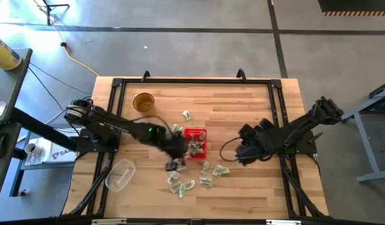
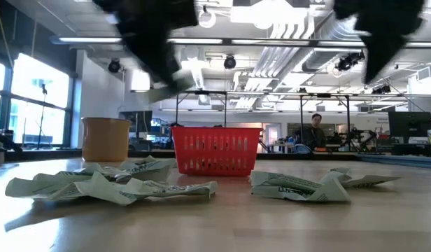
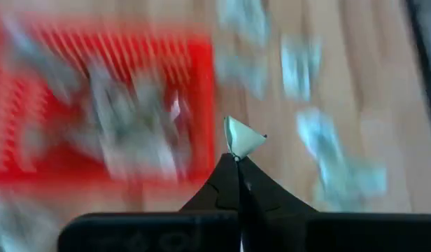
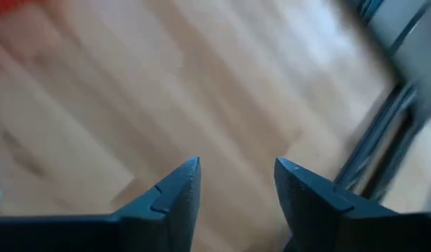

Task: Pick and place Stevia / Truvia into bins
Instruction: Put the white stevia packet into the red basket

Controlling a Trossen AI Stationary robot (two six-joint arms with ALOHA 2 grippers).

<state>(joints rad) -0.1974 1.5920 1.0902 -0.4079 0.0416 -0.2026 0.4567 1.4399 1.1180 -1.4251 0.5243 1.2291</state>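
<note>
The left gripper (image 3: 238, 159) has its two fingers pressed together on one Stevia sachet (image 3: 242, 136), which sticks out from the tips as a small pale green and white corner. Seen from above, this gripper (image 1: 175, 164) hangs at the near left corner of the red basket (image 1: 187, 132), which stands in the middle of the wooden table (image 1: 255, 100). The basket already holds several sachets (image 1: 196, 146). More loose sachets (image 1: 205, 181) lie on the table near the basket, on its near side and to its right, and one lies just beyond its far left corner.

The right gripper (image 4: 235, 183) is over bare wood to the right of the basket, well apart from it. Its fingers stand apart with nothing between them. From above it (image 1: 242, 155) is close to the sachets at the right of the pile.

I judge that the step in hand is the carrying of the held sachet to the basket. The next move asks the left arm to bring the tips fully over the basket opening and only then to let go, because the sachet is light and may flutter outside the rim. Many sachets remain on the table, so the task is far from finished.

A round amber cup (image 1: 144, 101) stands at the far left, and a clear plastic tub (image 1: 119, 175) at the near left.
</note>
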